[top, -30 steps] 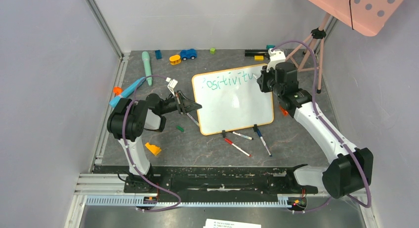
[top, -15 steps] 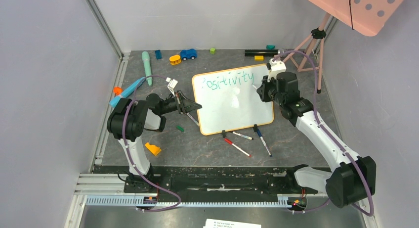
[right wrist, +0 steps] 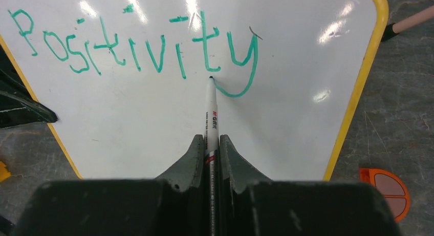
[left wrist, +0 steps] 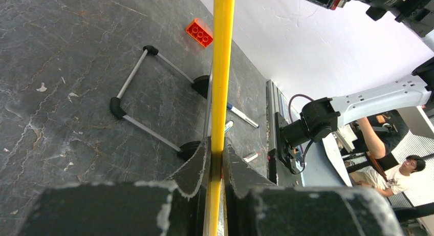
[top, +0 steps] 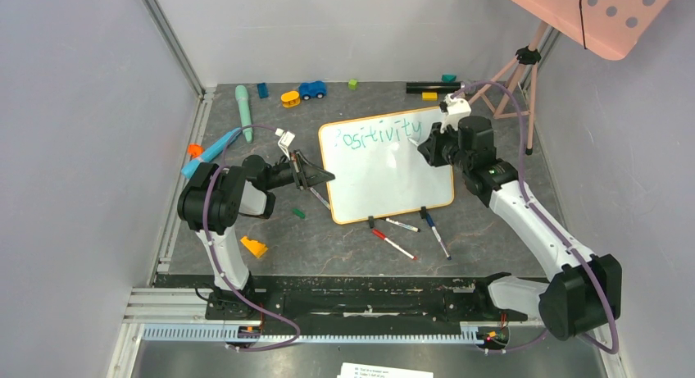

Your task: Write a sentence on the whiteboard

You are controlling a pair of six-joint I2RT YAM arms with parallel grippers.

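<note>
The whiteboard (top: 385,177) with its orange-yellow frame stands tilted mid-table on two black feet. Teal handwriting, the sentence (top: 373,136), reads "Positivity" (right wrist: 138,46) along the top. My right gripper (top: 426,146) (right wrist: 209,138) is shut on a white marker (right wrist: 210,108), whose tip rests at the end of the tail of the "y". My left gripper (top: 324,179) (left wrist: 215,144) is shut on the board's left edge, the yellow frame (left wrist: 221,67) pinched between its jaws.
Loose markers (top: 402,239) lie in front of the board. An orange wedge (top: 253,247) sits near the left arm. Toys, a blue car (top: 311,89) and a teal stick (top: 243,111) line the back. A tripod (top: 512,83) stands at back right. A red brick (left wrist: 199,32) lies to the right of the board.
My right gripper drew the "y" and swept its tail down and left, moving off the board's upper right corner. The left gripper and the board held still.
</note>
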